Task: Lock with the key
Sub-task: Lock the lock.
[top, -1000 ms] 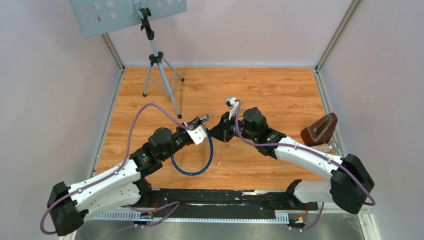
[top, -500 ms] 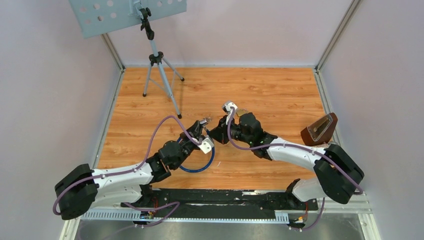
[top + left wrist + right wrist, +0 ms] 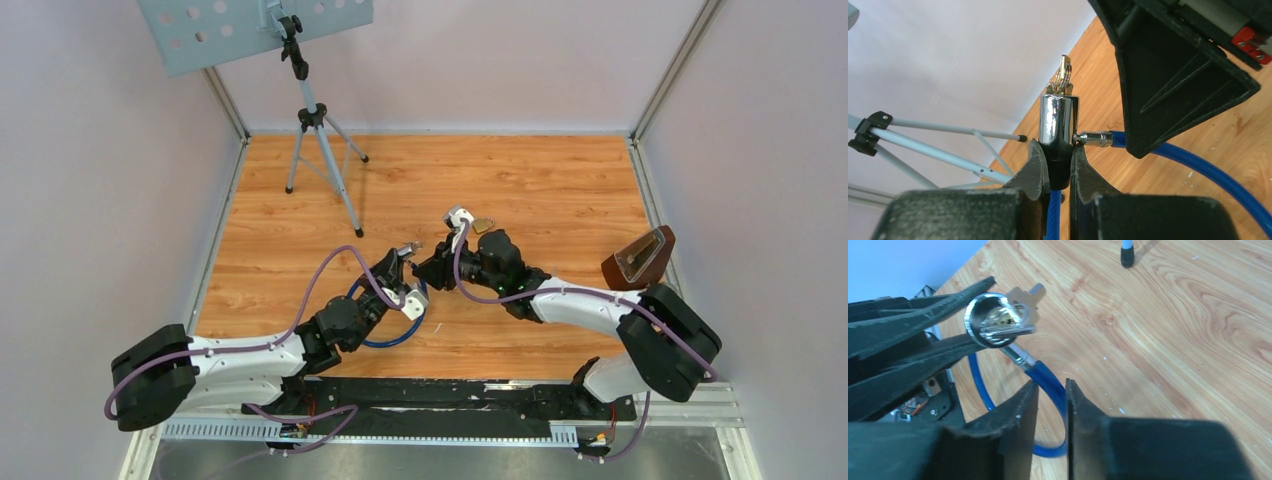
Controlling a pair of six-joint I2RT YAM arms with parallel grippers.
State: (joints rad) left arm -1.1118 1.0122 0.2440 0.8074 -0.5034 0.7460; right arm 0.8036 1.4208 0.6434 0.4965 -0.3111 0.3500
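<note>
Lock (image 3: 1059, 120): held over mid-counter (image 3: 560, 180), key (image 3: 1064, 75) in its top, cable (image 3: 1208, 172) looping to 6 o'clock.
Left gripper (image 3: 1059, 165): jaws clamped on the lock's black neck.
Right gripper (image 3: 1051, 390): at 3 o'clock of the lock, jaws slightly apart, gripping nothing.
Done: pin (image 3: 1091, 137) meets the lock's side; whether it is seated, cannot tell.
To do: probably turn the key.
Change: 1 second ago the right jaws were together and both arms sat higher.
</note>
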